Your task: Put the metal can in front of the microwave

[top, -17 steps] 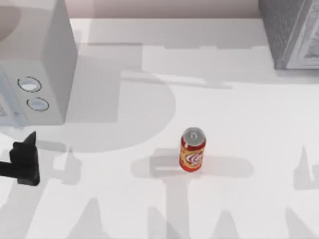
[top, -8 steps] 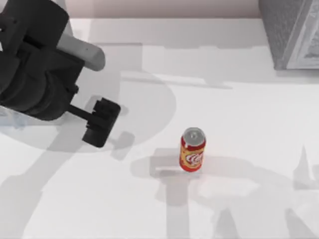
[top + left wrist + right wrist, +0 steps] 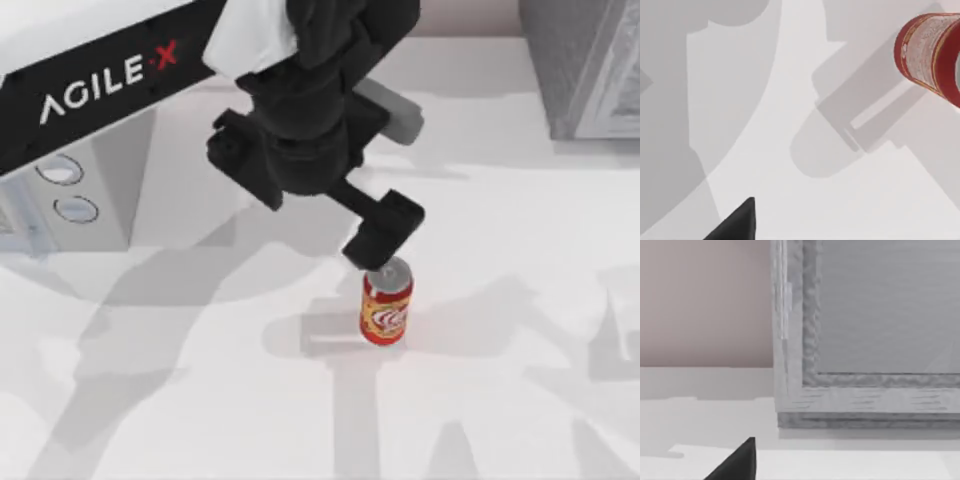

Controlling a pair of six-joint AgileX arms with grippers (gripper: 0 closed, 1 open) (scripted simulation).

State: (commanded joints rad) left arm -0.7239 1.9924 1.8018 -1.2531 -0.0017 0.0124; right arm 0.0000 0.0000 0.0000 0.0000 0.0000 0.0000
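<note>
Your metal can (image 3: 386, 308) stands upright on the white table (image 3: 520, 400), a little right of the middle and toward the near edge, red and orange label facing the camera and silver top partly covered from above. You see the left gripper (image 3: 384, 232) hanging behind and to the left of the can, its dark body overlapping the can's far rim in the top view; whether its fingers are spread or closed you cannot tell from here, and nothing shows it gripping the can. In the left wrist view the can (image 3: 932, 57) sits off to one side, with a single dark fingertip (image 3: 737, 222) at the frame's edge and the arm's shadow across the table. The left arm reaches in from the top view's upper left, passing over the microwave (image 3: 70, 190), which stands at the left side, well apart from the can. A darker speckled grey box (image 3: 580, 65) occupies the far right corner; the right wrist view looks at that box (image 3: 865, 340) up close, with one dark fingertip (image 3: 737, 462) at the edge.
</note>
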